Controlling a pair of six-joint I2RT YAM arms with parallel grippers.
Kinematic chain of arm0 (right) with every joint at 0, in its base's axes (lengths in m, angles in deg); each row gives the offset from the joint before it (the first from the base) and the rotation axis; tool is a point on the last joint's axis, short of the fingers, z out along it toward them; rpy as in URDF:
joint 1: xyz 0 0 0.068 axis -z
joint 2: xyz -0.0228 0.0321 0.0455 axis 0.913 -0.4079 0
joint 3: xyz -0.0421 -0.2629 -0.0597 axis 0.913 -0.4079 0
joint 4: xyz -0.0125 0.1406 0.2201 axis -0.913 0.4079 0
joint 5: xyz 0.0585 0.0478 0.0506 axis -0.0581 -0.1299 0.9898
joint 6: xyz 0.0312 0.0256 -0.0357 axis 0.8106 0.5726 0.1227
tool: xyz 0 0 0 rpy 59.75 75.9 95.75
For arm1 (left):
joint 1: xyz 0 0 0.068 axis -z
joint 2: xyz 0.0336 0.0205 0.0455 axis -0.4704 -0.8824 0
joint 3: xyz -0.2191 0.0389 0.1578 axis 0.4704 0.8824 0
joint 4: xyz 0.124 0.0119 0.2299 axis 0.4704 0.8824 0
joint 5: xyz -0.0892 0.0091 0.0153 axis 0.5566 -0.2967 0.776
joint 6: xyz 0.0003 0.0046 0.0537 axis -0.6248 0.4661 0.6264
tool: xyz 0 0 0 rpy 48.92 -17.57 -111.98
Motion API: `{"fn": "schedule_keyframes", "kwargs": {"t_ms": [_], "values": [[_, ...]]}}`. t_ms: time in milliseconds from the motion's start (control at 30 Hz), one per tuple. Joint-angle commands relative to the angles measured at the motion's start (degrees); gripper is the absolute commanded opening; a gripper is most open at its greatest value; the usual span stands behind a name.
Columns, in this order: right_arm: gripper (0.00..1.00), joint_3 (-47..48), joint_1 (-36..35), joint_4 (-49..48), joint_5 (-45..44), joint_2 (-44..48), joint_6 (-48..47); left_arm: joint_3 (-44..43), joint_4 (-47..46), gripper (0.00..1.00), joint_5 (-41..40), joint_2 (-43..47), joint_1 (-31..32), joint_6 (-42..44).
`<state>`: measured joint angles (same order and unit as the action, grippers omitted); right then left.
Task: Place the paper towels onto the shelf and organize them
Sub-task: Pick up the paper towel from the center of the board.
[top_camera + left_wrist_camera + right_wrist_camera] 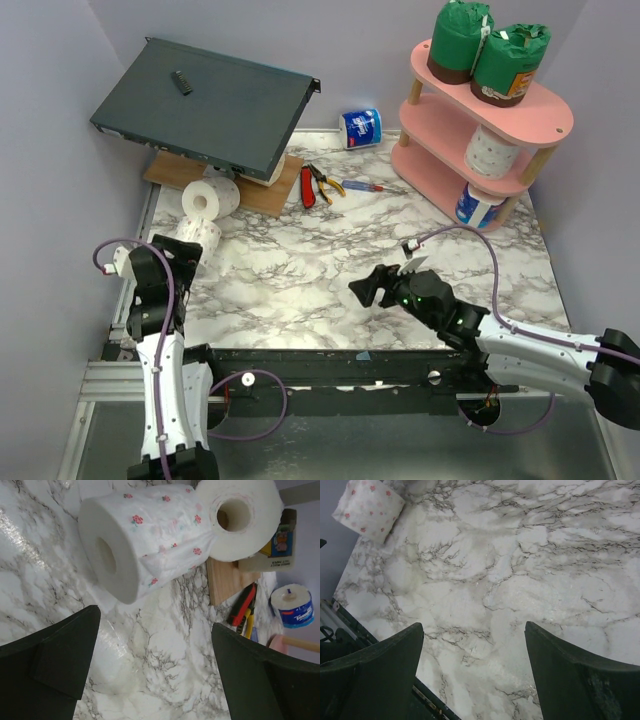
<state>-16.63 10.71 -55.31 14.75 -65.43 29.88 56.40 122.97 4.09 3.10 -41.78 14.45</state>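
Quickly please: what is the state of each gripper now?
Left gripper: open, holding nothing, the floral roll just ahead.
Right gripper: open, holding nothing, above the marble tabletop.

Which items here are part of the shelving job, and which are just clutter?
Job: shelf; on it, green rolls, white roll, shelved blue roll; on the table, loose blue roll, plain roll, flowered roll.
Lying about: pliers, grey box, wooden board.
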Motion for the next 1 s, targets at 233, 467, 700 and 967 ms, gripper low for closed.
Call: {"fn": "schedule_keyframes", "kwargs": {"t_ms": [233, 467, 700, 967], "values": [[0.85, 0.87, -0.33, 5.37, 2.5, 5.77, -1.41, 10.17, -19.05, 0.99, 12.1, -1.52, -7.31, -8.75], [0.85, 0.26, -0.37, 6.28, 2.15, 7.66, -1.45, 11.79, -20.79, 0.98, 9.72, -2.35, -9.83, -8.22], [0.85, -1.18, -0.33, 6.05, 1.05, 10.95, -1.22, 10.6, -23.66, 0.98, 9.77, -5.63, -12.63, -7.0], [0.85, -2.22, -0.4, 6.8, 0.5, 12.95, -1.03, 13.29, -31.18, 0.97, 13.15, -8.85, -13.67, -7.08]]}}
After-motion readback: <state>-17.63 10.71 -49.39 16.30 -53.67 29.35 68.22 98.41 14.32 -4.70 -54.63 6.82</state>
